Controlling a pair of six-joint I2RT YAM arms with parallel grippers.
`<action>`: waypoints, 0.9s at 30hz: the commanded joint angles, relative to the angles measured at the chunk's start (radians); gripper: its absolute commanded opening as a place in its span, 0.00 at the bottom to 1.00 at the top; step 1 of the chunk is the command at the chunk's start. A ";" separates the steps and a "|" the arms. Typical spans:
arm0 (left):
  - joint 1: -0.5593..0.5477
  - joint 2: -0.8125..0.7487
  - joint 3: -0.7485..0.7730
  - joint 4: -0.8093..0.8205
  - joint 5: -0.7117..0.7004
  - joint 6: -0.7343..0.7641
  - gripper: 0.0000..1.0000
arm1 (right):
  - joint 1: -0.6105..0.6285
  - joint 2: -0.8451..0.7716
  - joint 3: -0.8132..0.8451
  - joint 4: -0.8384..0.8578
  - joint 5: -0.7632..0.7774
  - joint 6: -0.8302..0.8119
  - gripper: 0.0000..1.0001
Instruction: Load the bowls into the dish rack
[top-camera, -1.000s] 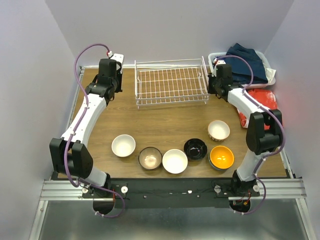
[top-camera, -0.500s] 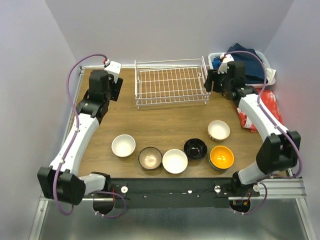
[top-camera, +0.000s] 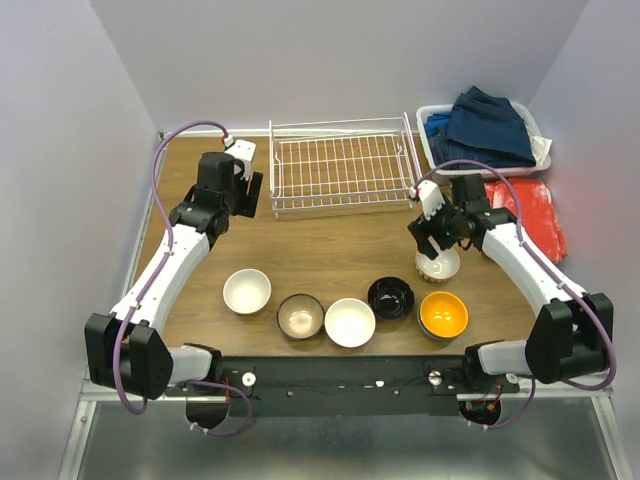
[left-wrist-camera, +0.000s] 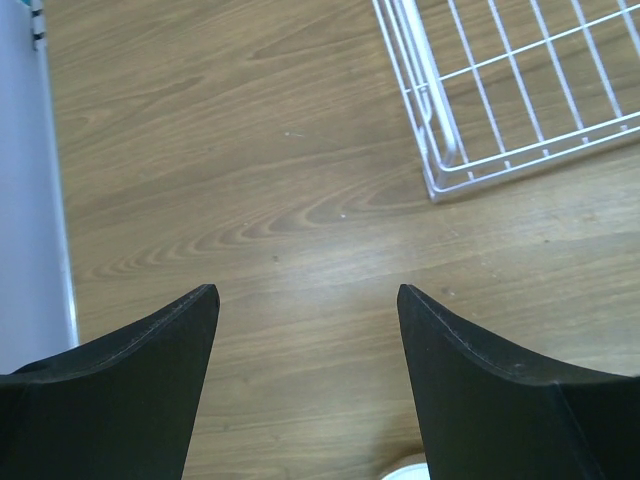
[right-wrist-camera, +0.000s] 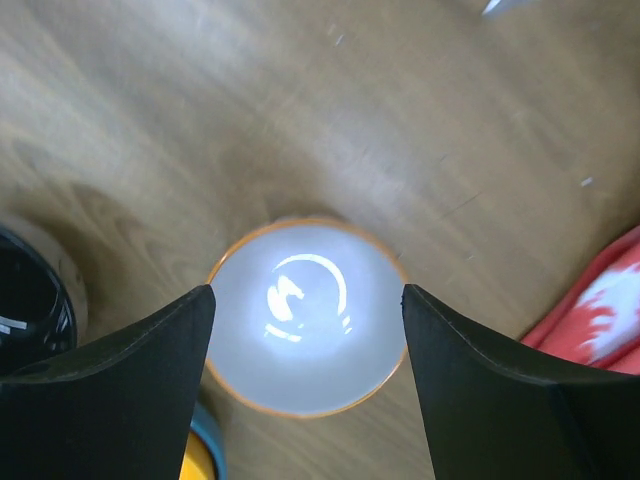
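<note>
Several bowls sit in a loose row near the table's front: white (top-camera: 246, 290), brown-rimmed (top-camera: 300, 315), white (top-camera: 350, 322), black (top-camera: 391, 297) and orange (top-camera: 443, 314). A cream bowl (top-camera: 440, 266) stands behind the orange one. My right gripper (top-camera: 432, 232) hangs open above it. In the right wrist view the cream bowl (right-wrist-camera: 305, 320) lies between the spread fingers of the right gripper (right-wrist-camera: 308, 290), untouched. The white wire dish rack (top-camera: 342, 168) at the back holds nothing. My left gripper (top-camera: 245, 190) hovers open by its left near corner. The left wrist view has the left gripper (left-wrist-camera: 307, 290) over bare wood and the rack's corner (left-wrist-camera: 500, 90).
A white basket of blue clothes (top-camera: 485, 125) stands at the back right, with a red bag (top-camera: 535, 215) in front of it. The black bowl (right-wrist-camera: 30, 300) and the orange bowl (right-wrist-camera: 195, 465) lie close beside the cream one. A white bowl's rim (left-wrist-camera: 405, 470) peeks in below the left gripper.
The right arm swung from the rack's right end toward the front and now hangs over the cream bowl. The left arm shifted a little toward the rack's left near corner.
</note>
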 joint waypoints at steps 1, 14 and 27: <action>-0.004 -0.013 -0.009 0.005 0.086 -0.072 0.82 | 0.003 -0.025 -0.062 -0.089 -0.005 -0.061 0.82; -0.004 -0.075 -0.044 0.024 0.015 -0.020 0.82 | 0.005 0.175 0.070 -0.172 -0.072 0.022 0.67; -0.004 -0.096 -0.078 0.040 -0.009 -0.019 0.82 | 0.006 0.190 0.114 -0.146 -0.045 0.345 0.54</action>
